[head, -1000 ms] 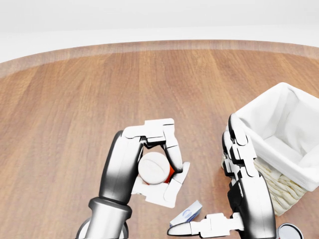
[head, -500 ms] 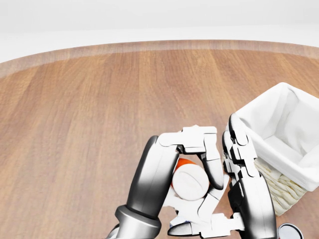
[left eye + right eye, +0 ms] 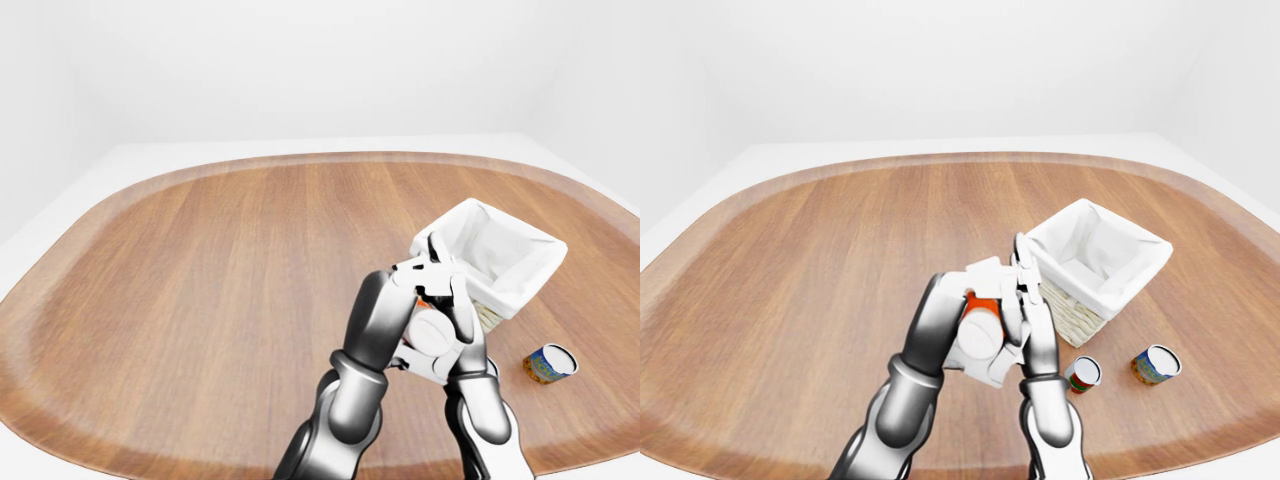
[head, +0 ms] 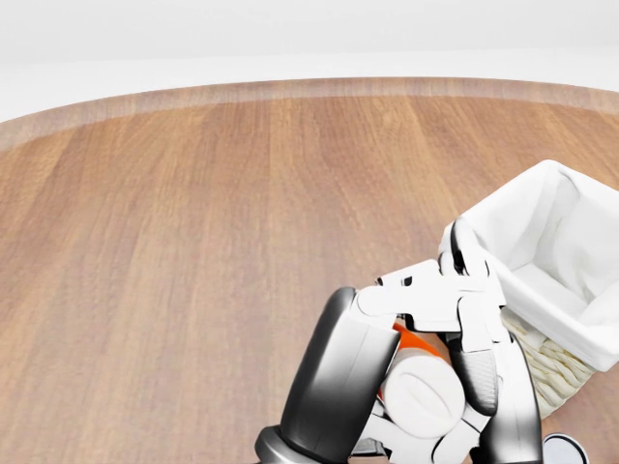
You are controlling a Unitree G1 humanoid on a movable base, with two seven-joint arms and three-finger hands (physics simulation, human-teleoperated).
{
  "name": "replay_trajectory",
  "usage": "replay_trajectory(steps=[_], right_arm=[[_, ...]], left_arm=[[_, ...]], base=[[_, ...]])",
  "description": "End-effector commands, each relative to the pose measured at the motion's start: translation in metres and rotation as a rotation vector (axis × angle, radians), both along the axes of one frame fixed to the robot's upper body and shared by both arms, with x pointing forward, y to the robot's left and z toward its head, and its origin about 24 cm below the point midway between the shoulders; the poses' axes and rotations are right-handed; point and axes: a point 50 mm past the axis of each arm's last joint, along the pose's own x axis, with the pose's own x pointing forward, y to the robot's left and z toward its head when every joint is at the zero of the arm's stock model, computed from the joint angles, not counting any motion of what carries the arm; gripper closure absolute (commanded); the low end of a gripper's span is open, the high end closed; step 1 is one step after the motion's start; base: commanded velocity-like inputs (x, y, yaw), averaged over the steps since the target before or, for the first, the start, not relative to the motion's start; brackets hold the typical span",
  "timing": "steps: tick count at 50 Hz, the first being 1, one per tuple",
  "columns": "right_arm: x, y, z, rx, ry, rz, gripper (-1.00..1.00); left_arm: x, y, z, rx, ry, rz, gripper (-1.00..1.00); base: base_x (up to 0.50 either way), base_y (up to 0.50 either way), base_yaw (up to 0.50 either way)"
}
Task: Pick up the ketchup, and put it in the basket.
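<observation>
While beside the basket (image 3: pixel 1095 262), left hand (image 4: pixel 426 362) clasped round the ketchup (image 4: pixel 418 382).

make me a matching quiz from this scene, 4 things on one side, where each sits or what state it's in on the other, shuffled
Things:
1. ketchup
2. basket
3. blue can
4. right hand

Places or states:
A. on the table, in front of the basket
B. held in the left hand
C. white cloth lining, nothing inside
D. fingers straight, beside the basket

Pairs: 1-B, 2-C, 3-A, 4-D
</observation>
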Motion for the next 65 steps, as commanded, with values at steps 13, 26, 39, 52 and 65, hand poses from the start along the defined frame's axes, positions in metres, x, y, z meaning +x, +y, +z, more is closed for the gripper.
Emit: replay_trajectory(steps=[13, 26, 39, 52, 65], right_arm=[[-0.002, 0.000, -0.003, -0.007, -0.007, 0.015, 1.00], [0.000, -0.002, -0.003, -0.003, -0.005, -0.007, 1.00], [0.002, 0.000, -0.006, -0.011, 0.003, -0.007, 1.00], [0.002, -0.002, -0.006, -0.010, 0.003, -0.012, 1.00], [0.001, -0.002, -0.006, -0.012, 0.001, -0.016, 1.00]], left_arm=[[-0.016, -0.008, 0.015, -0.091, -0.034, -0.056, 1.00], [-0.011, -0.003, 0.016, -0.087, -0.045, -0.033, -1.00], [-0.009, 0.005, 0.015, -0.080, -0.046, -0.012, -1.00], [-0.009, 0.033, 0.019, -0.073, -0.084, 0.047, -1.00], [-0.011, 0.071, 0.018, -0.002, -0.124, 0.167, -1.00]], base=[[0.00, 0.00, 0.00], [0.00, 0.00, 0.00], [0.00, 0.00, 0.00], [0.00, 0.00, 0.00], [0.00, 0.00, 0.00]])
